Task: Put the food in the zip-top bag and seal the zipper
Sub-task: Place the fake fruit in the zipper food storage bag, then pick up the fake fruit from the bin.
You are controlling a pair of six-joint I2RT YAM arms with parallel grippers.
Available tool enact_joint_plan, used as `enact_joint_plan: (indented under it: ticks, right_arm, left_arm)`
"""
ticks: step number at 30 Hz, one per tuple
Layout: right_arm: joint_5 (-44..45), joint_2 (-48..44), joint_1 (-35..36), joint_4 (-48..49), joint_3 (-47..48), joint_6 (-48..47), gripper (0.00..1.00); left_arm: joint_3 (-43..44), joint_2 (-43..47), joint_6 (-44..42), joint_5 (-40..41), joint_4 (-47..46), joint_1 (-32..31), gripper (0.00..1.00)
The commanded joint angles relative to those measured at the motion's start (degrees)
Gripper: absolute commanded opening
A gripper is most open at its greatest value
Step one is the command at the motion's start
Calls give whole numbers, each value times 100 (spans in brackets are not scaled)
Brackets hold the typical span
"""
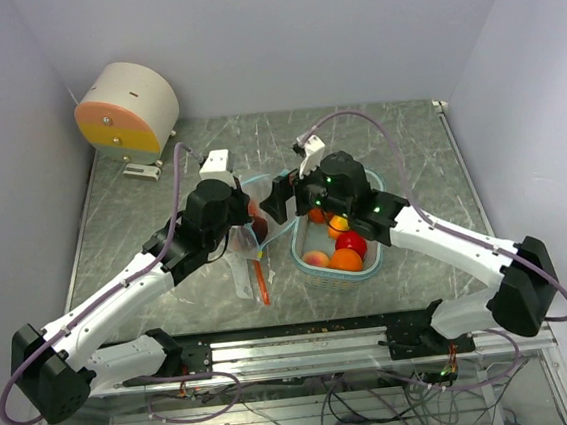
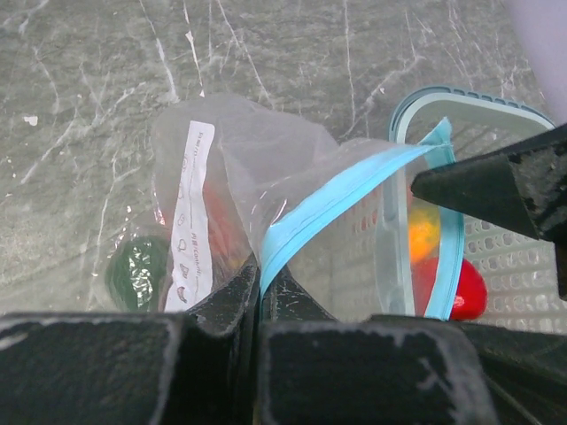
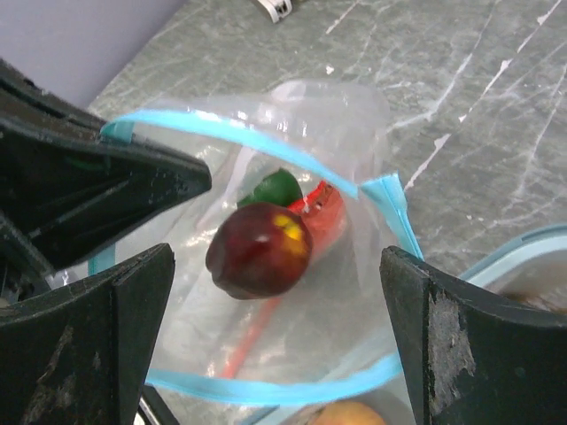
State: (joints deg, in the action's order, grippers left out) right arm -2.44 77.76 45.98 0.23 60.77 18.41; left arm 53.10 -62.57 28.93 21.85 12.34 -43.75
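The clear zip-top bag (image 1: 249,238) with a blue zipper rim (image 3: 266,142) lies left of the teal tub (image 1: 381,260), its mouth held open. My left gripper (image 2: 261,279) is shut on the blue rim (image 2: 306,217). My right gripper (image 3: 276,266) is open over the mouth, touching nothing. Inside the bag lie a dark maroon fruit (image 3: 260,250), a green piece (image 3: 276,188) and a red piece (image 3: 321,208). Red (image 1: 352,244), orange (image 1: 346,260), peach (image 1: 316,260) and yellow-orange (image 1: 337,225) food sits in the tub.
A round cream and orange device (image 1: 128,109) stands at the back left, with a small white object (image 1: 215,162) near it. An orange-red stick (image 1: 261,280) lies at the bag's near end. A metal rail (image 1: 306,346) runs along the front edge.
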Motion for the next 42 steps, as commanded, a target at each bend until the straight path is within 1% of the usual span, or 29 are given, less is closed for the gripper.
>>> enact_joint_plan:
  ticks: [1, 4, 8, 11, 13, 15, 17, 21, 25, 31, 34, 37, 38, 39, 41, 42]
  right_arm:
    - [370, -509, 49, -616, 151, -214, 100]
    - [844, -991, 52, -1079, 150, -149, 100]
    - [1921, -1280, -6, -2089, 162, 191, 100]
    - [2125, -1058, -200, -2848, 231, 517, 100]
    - [2200, -720, -335, -3265, 328, 671, 100]
    - [2470, -313, -441, -3563, 433, 825, 100]
    - [2614, 53, -553, -3575, 492, 865, 100]
    - [2831, 699, -754, -3264, 476, 960, 98]
    - [3312, 1176, -812, -3110, 357, 1020, 96]
    - [3668, 1716, -937, -2866, 106, 892, 95]
    - [3709, 1898, -1045, -2741, -45, 909, 90]
    - [3547, 2071, -1122, -2565, -251, 872, 86]
    - [3512, 2155, -1132, -2525, -284, 855, 81]
    - [3486, 2239, -1131, -2492, -307, 842, 75]
    - [3420, 2371, -1135, -2439, -307, 812, 57]
    - [3380, 2403, -1129, -2407, -311, 791, 52]
  left_arm:
    - [98, -6, -26, -73, -198, 24, 7]
    - [146, -30, -94, 103, -101, 30, 7]
    - [126, 150, -229, 457, -2, 37, 7]
    - [50, 308, -278, 595, -27, 29, 7]
    - [-5, 398, -302, 584, -79, 35, 7]
    - [-42, 449, -325, 532, -107, 35, 7]
    - [-75, 511, -323, 441, -118, 37, 7]
    - [-187, 572, -282, 236, -248, 33, 7]
    - [-187, 424, -217, 14, -201, 37, 7]
    - [-279, 378, -192, 85, -203, 34, 7]
    - [-274, 389, -202, 153, -151, 33, 7]
    - [-252, 418, -213, 216, -89, 35, 7]
    - [-254, 427, -219, 227, -84, 33, 7]
    - [-248, 442, -215, 243, -55, 33, 7]
    - [-242, 460, -218, 271, 3, 34, 7]
    - [-235, 471, -219, 294, 41, 40, 7]
